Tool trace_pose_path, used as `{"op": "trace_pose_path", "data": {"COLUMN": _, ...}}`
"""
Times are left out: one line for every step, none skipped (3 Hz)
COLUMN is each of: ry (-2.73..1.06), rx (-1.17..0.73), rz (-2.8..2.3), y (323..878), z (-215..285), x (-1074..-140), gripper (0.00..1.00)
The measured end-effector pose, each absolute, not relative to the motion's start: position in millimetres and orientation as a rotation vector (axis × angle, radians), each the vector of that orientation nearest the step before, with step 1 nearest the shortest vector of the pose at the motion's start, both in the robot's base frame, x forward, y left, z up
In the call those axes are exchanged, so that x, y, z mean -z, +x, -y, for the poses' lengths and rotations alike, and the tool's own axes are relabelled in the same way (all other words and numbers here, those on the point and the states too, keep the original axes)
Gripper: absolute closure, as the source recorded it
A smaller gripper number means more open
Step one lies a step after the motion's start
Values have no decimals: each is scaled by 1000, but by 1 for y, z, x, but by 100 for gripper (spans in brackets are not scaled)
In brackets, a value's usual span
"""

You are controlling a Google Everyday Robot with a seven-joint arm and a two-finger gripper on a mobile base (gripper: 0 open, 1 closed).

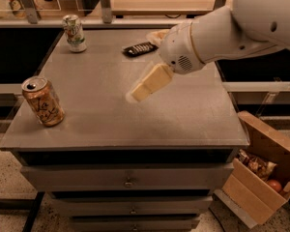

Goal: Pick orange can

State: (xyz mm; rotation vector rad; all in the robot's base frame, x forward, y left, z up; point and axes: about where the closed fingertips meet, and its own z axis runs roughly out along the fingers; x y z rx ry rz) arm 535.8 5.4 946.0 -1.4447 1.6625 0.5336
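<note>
An open cardboard box (pixel 245 198) is seen below and to the right of the gripper (pixel 146 84), tilted beside the cabinet; crinkled packets and a round reddish item are held in it, though they cannot be identified. The orange can (pixel 43 102) is stood upright well to the left of the gripper, nearer the front edge, untouched. It is shown as a shiny copper-orange metal cylinder with a silver top and dark scribbled script. The cream, blocky gripper is held just above the matte grey tabletop (pixel 193 120); it is wide open. A white-and-green can (pixel 74 33) is placed far behind and left, a flat dark object (pixel 140 49) just behind.
</note>
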Motion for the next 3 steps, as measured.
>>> {"op": "trace_pose_path", "data": {"ry": -1406, "rx": -585, "rz": -1595, "y": 550, "z": -39, "x": -934, "gripper": 0}}
{"op": "trace_pose_path", "data": {"ry": -1397, "rx": -637, "rz": -1511, "y": 560, "z": -77, "x": -928, "gripper": 0}}
{"op": "trace_pose_path", "data": {"ry": -1399, "rx": -690, "rz": -1448, "y": 564, "z": -107, "x": -920, "gripper": 0}}
